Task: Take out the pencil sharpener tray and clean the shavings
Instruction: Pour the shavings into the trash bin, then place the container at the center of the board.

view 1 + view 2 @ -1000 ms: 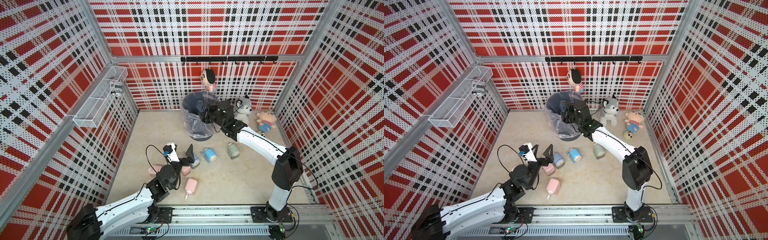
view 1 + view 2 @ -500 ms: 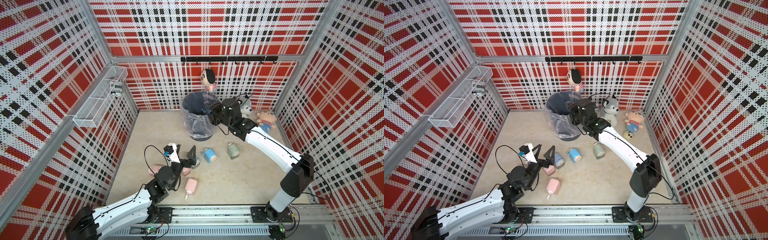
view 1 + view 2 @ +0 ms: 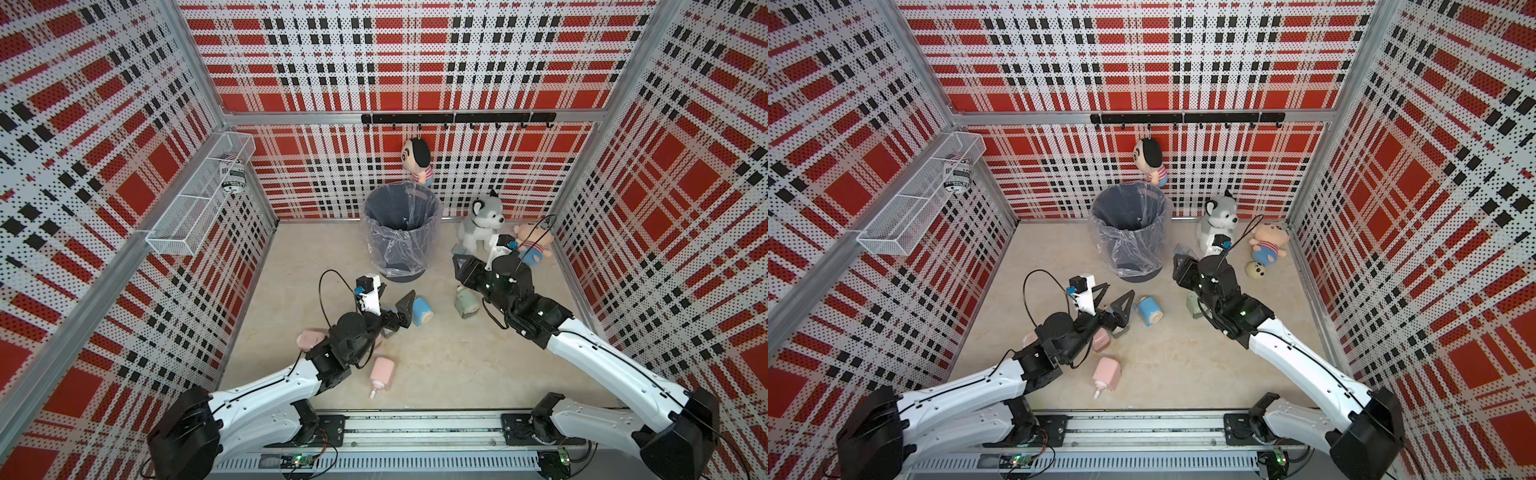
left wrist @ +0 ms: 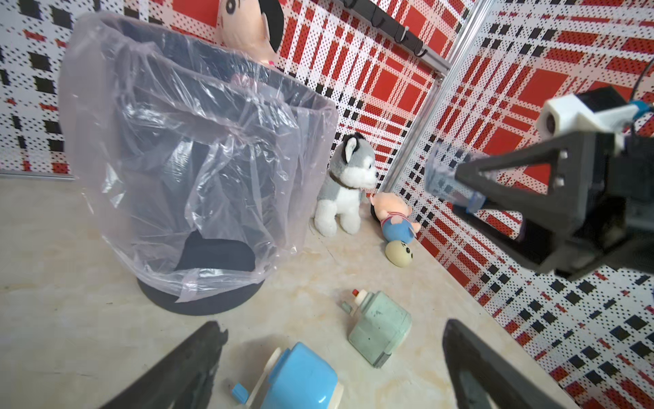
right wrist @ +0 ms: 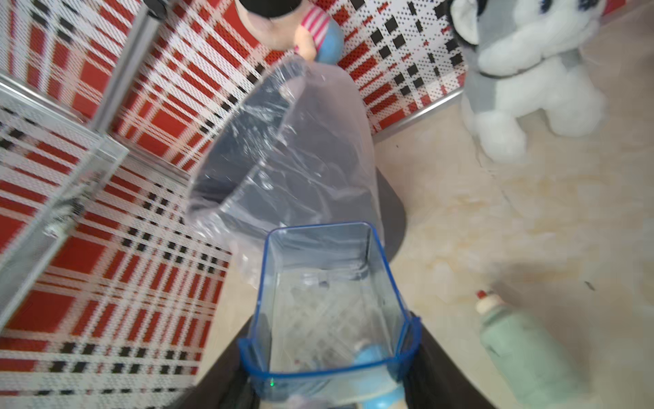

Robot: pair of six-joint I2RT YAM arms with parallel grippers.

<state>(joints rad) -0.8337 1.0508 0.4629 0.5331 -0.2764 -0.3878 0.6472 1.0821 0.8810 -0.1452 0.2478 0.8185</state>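
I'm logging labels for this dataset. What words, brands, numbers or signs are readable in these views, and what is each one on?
"SUBSCR": on a dark band of the black-and-white can in the wire basket, seen in both top views; the rest of the word curves out of sight.
Other print on that can: too small to read.
Nothing else readable in any view.

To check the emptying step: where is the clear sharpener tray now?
In the right wrist view the clear tray sits in the right gripper, beside the lined bin, near the husky plush.
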